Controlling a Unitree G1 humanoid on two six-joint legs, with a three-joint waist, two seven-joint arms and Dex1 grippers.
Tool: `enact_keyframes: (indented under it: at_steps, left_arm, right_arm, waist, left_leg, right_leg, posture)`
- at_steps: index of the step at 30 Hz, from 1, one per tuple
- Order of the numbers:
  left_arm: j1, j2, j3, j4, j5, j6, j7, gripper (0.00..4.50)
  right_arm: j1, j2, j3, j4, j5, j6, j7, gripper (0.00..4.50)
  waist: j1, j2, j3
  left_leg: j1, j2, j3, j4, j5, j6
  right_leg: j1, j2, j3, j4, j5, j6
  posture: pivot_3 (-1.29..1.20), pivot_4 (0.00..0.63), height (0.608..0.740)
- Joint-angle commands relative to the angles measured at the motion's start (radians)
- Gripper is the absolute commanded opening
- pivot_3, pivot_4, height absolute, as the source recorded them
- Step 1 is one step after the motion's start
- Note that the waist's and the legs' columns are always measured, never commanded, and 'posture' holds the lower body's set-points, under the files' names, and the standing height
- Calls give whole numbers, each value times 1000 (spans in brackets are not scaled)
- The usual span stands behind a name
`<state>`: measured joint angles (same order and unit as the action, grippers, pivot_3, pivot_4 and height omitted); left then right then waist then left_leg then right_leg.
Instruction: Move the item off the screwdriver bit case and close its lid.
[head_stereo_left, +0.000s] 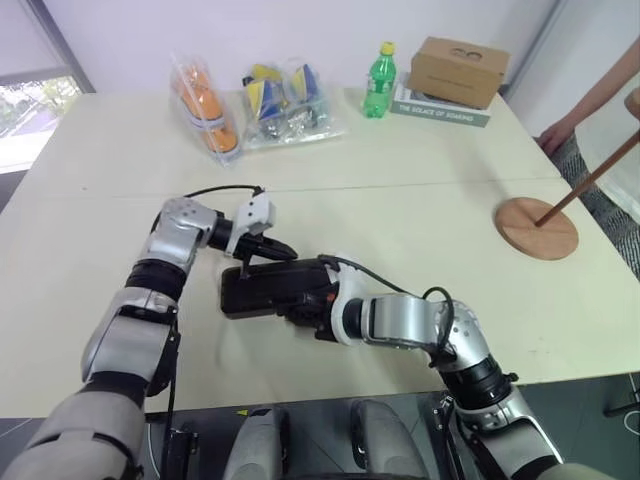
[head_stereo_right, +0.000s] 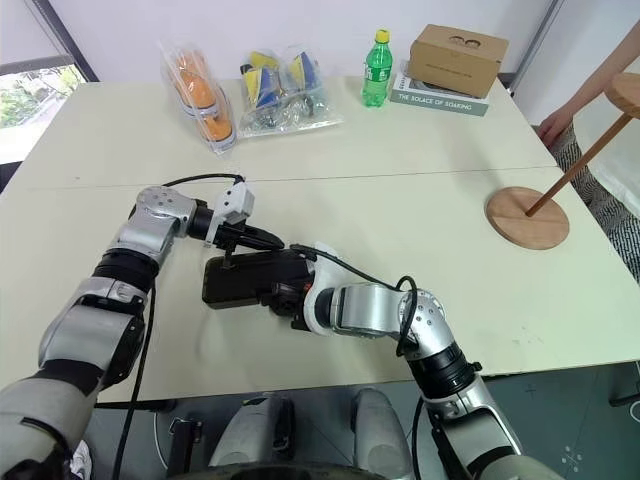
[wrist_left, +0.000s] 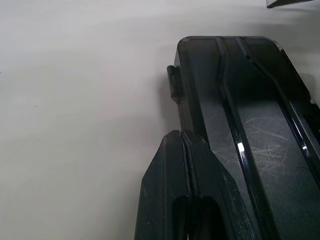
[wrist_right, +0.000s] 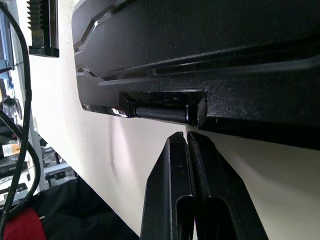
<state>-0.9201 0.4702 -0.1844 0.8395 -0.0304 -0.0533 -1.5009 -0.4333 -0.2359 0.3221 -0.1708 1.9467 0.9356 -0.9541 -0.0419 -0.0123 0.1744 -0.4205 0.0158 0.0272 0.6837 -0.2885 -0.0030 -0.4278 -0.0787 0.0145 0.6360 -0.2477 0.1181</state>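
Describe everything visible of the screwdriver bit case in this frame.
The screwdriver bit case is a flat, dark plastic rectangle lying flat near the table's front edge, its lid down, scuffed, ribbed lengthwise, with a small tab on one edge. The left gripper, shut, meets its far edge; the right gripper, shut, sits at its near hinge side.

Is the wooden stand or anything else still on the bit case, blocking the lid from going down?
No. The wooden stand stands on the table far to the robot's right, off the screwdriver bit case. The lid already lies flat on it, with both shut grippers, left gripper and right gripper, at its edges.
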Motion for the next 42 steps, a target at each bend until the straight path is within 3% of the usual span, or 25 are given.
enact_keyframes:
  at_steps: [1, 25, 36, 42]
  left_arm:
    - [12, 12, -12, -42, 4, 4, -9, 0]
    - [146, 38, -95, -192, 37, -32, -54, 0]
    - [65, -23, -58, -53, 58, -107, 54, 0]
    - [31, -2, -29, 22, 65, -144, 104, 0]
  right_arm:
    - [-7, 10, 5, -1, -2, -17, 11, 77]
    - [-89, 37, -26, 11, -257, 36, 136, 77]
    - [-111, -10, -24, -1, -131, 106, 146, 77]
    - [-127, -127, -34, -67, 5, 110, 153, 77]
  waist:
    - [0, 0, 0]
    - [-4, 0, -1]
    - [2, 0, -2]
    - [1, 0, -2]
  left_leg:
    - [0, 0, 0, 0, 0, 0]
    - [1, 1, 0, 0, 0, 0]
    - [1, 0, 0, 0, 0, 0]
    - [1, 0, 0, 0, 0, 0]
  right_leg:
    - [0, 0, 0, 0, 0, 0]
    - [0, 1, 1, 1, 0, 0]
    - [0, 0, 1, 1, 0, 0]
    - [0, -1, 0, 0, 0, 0]
  posture:
    - [0, 150, 740]
    - [0, 150, 740]
    - [0, 150, 740]
    - [0, 150, 740]
